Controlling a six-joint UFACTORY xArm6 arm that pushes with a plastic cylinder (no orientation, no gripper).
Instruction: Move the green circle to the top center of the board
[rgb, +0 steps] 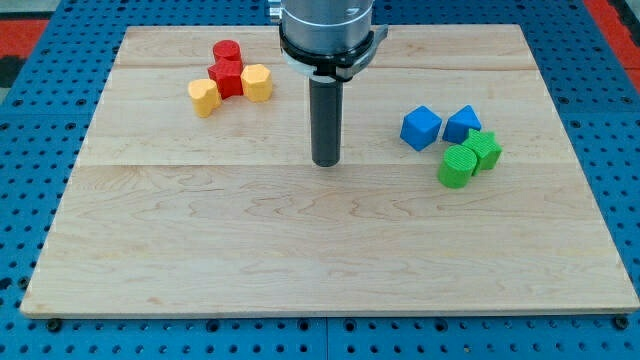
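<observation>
The near edge of the wooden board sits closest to the camera, a pale plank surface resting on a blue pegboard table. Everything else is placed here against the green circle, which stands on the board's right half, about mid-height in the view.

The arm's grey housing comes down from the view's top, well to the left of and above the green circle. From it the dark rod hangs straight and upright, and my tip meets the board well to the left of the green circle, at roughly its height in the view, touching no block. There is no gripper on this arm, so nothing is open, closed or held.

The green circle is a short round cylinder standing on its flat end, its axis vertical; it has no pointing direction that can be made out.

Just up and to the right of it, touching, is a second green block, faceted, shape unclear. A blue triangle lies just above the green circle, a blue cube up and to its left.

Far to the left and higher sit a red star-like block, a red cylinder, and two yellow blocks.
</observation>
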